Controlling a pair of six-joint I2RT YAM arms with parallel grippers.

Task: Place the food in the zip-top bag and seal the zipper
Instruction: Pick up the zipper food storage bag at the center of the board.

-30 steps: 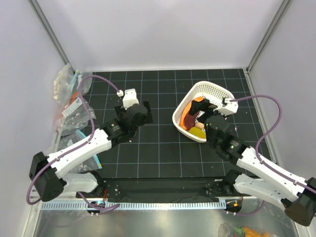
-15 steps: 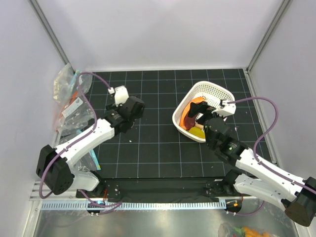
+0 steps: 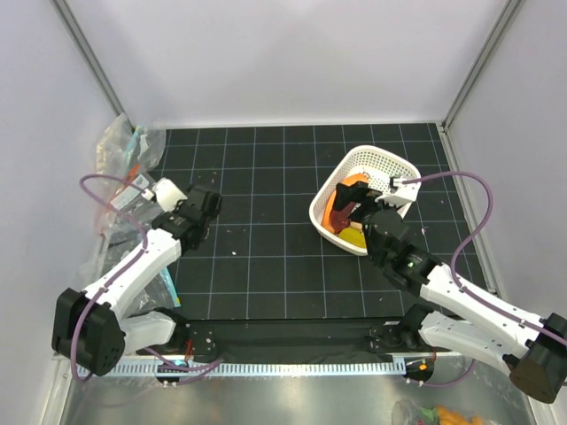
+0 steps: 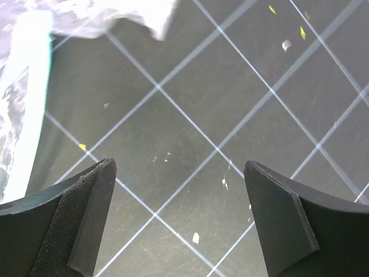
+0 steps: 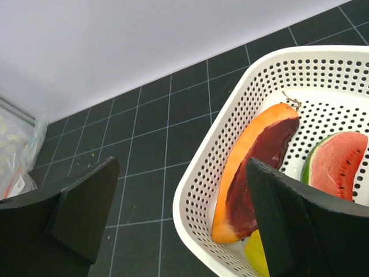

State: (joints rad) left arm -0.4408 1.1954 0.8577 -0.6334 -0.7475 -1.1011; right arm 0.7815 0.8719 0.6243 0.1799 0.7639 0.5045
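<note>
Food [image 5: 253,167]: lay in the basket [image 5: 193,193], frame right; none bagged.
Zip-top bag [image 3: 122,202]: left edge, ungrasped.
Your left gripper [image 4: 179,219]: spread, empty.
Your right gripper [image 5: 179,213]: spread, empty, over the basket.
Remaining: everything.

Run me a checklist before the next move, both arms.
1. Left gripper open and empty: ok, jaws wide over the bare mat.
2. Left gripper on the zip-top bag: not ok. It hangs beside it, and the wrist view shows a teal-trimmed bag only at its edge.
3. Zip-top bag mouth open: cannot tell.
4. Right gripper open and empty: ok, over the basket rim.
5. Orange and dark red piece and watermelon slice reachable: ok, both lie uncovered in the basket.
</note>
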